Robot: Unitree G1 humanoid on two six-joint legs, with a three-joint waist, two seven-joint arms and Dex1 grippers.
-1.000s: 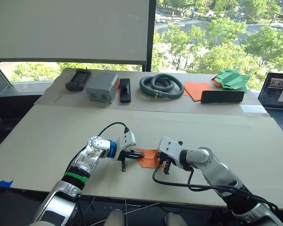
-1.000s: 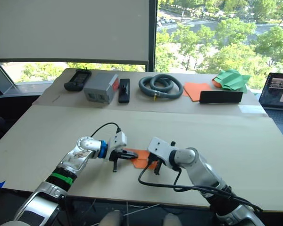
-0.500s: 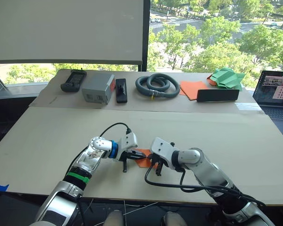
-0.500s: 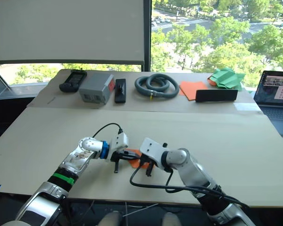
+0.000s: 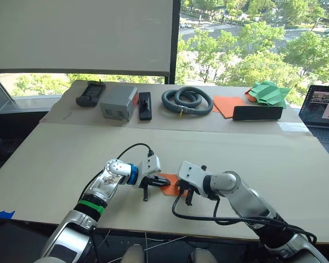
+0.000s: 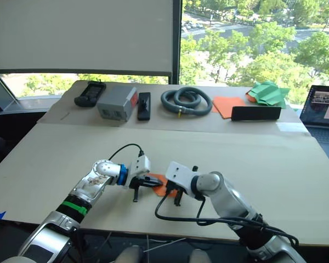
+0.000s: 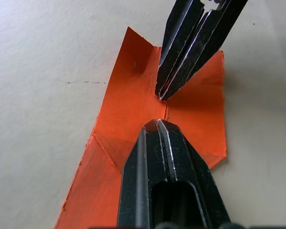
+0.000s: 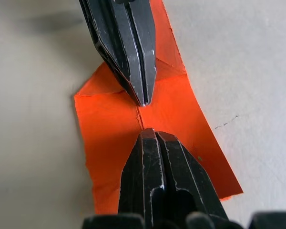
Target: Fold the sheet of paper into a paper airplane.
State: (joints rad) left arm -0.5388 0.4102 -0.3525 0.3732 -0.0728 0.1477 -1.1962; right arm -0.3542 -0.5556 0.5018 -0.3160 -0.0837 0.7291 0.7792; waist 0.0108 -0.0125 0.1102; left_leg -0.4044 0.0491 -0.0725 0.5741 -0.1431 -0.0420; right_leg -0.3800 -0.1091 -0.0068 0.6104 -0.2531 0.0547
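The sheet of paper [image 7: 128, 109] is a small orange piece with folded corners and a centre crease, lying flat on the table near the front edge. My left gripper [image 7: 157, 123] is shut, its tip resting on the crease. My right gripper [image 8: 148, 131] is shut too and meets it tip to tip from the opposite side, with a small gap between the two tips. In the head views the paper [image 5: 169, 184] shows between the left gripper [image 5: 158, 181] and the right gripper [image 5: 185, 192], partly hidden by them.
On the rear board lie a black handset [image 5: 91, 93], a grey box [image 5: 118, 103], a black device [image 5: 146, 105], a coiled grey hose [image 5: 187, 101], a flat orange sheet [image 5: 228, 104], a black bar [image 5: 257, 113] and green folded paper [image 5: 270, 92]. A laptop [image 5: 322, 107] sits far right.
The head camera swayed. My right gripper has edged slightly left towards the left gripper over the paper. The left gripper and the paper stay where they were.
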